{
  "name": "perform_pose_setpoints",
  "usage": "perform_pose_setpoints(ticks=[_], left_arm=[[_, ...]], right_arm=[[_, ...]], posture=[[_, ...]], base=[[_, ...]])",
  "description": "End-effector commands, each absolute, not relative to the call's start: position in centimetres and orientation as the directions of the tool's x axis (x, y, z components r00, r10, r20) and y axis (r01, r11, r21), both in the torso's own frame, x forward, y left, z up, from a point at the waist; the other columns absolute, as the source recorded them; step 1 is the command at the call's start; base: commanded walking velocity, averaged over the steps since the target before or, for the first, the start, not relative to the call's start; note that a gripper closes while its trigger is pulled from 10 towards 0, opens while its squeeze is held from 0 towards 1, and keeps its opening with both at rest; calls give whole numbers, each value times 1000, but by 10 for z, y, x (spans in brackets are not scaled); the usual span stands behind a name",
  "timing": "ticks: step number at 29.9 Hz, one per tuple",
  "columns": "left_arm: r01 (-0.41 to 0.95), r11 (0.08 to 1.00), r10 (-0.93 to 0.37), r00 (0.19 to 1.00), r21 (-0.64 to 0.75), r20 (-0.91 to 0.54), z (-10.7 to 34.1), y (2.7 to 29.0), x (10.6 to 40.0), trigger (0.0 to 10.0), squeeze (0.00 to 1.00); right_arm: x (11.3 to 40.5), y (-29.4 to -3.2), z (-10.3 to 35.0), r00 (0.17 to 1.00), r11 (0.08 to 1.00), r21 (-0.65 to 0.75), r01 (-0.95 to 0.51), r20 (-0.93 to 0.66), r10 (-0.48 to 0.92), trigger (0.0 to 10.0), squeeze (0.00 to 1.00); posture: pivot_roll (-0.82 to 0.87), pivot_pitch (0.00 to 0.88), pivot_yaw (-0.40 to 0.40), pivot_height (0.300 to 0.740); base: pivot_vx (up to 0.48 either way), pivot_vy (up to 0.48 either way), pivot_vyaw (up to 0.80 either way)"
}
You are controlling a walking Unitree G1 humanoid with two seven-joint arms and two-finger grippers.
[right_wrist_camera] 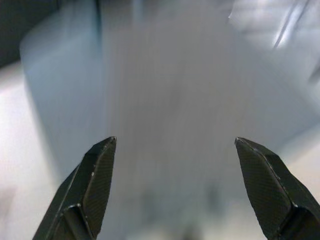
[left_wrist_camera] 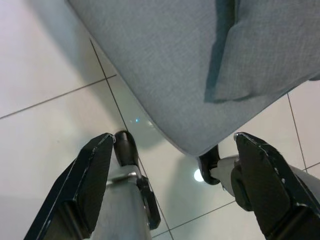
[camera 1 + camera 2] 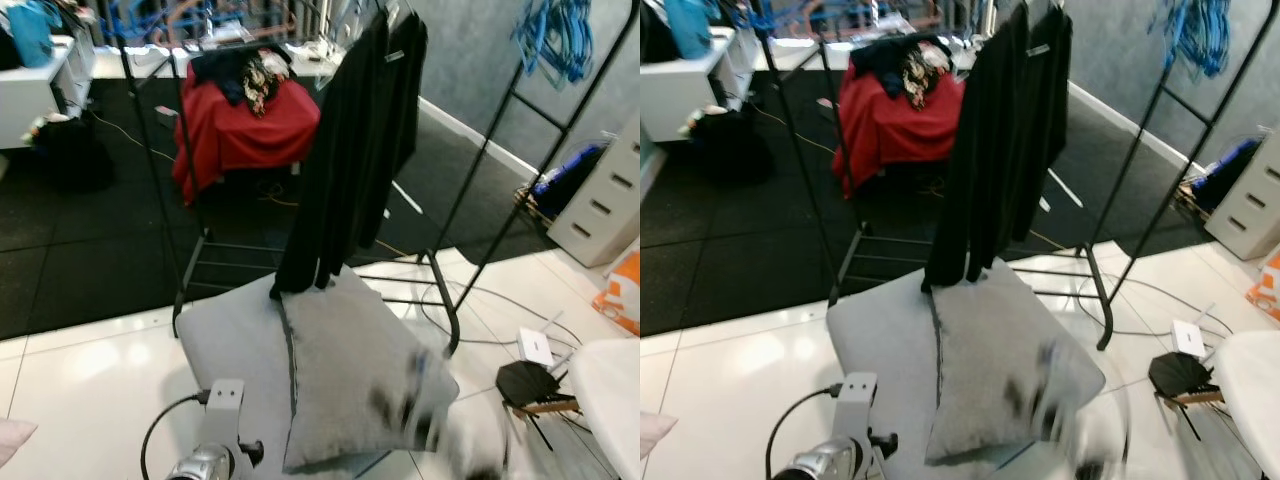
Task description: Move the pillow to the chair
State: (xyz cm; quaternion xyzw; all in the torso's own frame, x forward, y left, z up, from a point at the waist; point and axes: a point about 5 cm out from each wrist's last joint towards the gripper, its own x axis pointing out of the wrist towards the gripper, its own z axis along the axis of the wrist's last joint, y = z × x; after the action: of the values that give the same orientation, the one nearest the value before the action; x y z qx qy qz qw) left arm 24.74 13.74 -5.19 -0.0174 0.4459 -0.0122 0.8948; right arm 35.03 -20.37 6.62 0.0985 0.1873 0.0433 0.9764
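Note:
A grey pillow (image 3: pixel 350 370) lies on the grey seat of the chair (image 3: pixel 235 335), covering its right half. My right gripper (image 1: pixel 175 142) is open, and the blurred grey of the pillow fills the space between its fingers. In the eye views the right arm (image 3: pixel 430 420) is a smear of motion over the pillow's near right corner. My left gripper (image 2: pixel 175 140) hangs open and empty above the tiled floor, beside the seat's near left edge (image 2: pixel 165 100). The left arm (image 3: pixel 215 440) shows at the bottom, in front of the chair.
A black clothes rack with a long black coat (image 3: pixel 350 150) stands right behind the chair. Behind it is furniture draped in red cloth (image 3: pixel 245 125). A white router (image 3: pixel 535 347) with cables and a black object (image 3: pixel 527 382) lie on the floor at right, near white drawers (image 3: pixel 600 200).

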Motion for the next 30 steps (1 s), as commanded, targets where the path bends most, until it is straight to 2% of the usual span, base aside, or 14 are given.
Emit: perform_pose_setpoints(ticks=[1,11,17,19,20,21,22,23,24,27,30], left_arm=[[3,999,-34,585,-39,-810,-57,143,240,10000,0],[2,999,-32,587,-38,-809,-56,147,241,10000,0],[-9,999,-20,607,-32,-794,-54,148,244,10000,0],[-33,999,-7,620,-36,-784,-55,158,242,10000,0],[-121,991,51,701,-48,-711,-48,188,246,10000,0],[-121,991,51,701,-48,-711,-48,188,246,10000,0],[-168,983,80,742,-69,-666,-41,207,248,10000,0],[-214,974,138,817,-72,-560,-22,245,256,10000,0],[-214,974,138,817,-72,-560,-22,245,256,10000,0],[-189,980,149,904,-62,-400,9,266,274,10000,0],[-166,985,139,931,-54,-336,21,267,281,10000,0]], right_arm=[[345,-202,57,906,968,250,-11,-406,116,10000,0],[343,-220,57,903,961,259,94,-429,27,10000,0],[341,-213,53,896,953,297,53,-436,86,10000,0],[342,-212,54,897,951,307,41,-431,101,10000,0],[347,-213,63,915,946,324,3,-383,129,10000,0],[347,-213,63,915,946,324,3,-383,129,10000,0],[349,-214,67,922,944,329,-12,-362,138,10000,0],[352,-219,74,930,951,308,-27,-341,137,10000,0],[352,-219,74,930,951,308,-27,-341,137,10000,0],[354,-223,80,936,956,293,-28,-328,128,10000,0],[355,-224,81,938,956,293,-30,-322,128,10000,0]], posture=[[-144,1,-92,674],[-144,0,-95,649],[-146,3,-90,629],[-152,5,-88,624],[-159,12,-83,615],[-159,12,-83,615],[-160,15,-81,615],[-156,19,-82,615],[-156,19,-82,615],[-139,29,-80,615],[-139,29,-80,615]], base=[[0,0,0],[0,0,0],[0,0,0],[0,0,0],[0,0,0],[0,0,0],[0,0,0],[0,0,0],[0,0,0],[0,0,0],[0,0,0]])
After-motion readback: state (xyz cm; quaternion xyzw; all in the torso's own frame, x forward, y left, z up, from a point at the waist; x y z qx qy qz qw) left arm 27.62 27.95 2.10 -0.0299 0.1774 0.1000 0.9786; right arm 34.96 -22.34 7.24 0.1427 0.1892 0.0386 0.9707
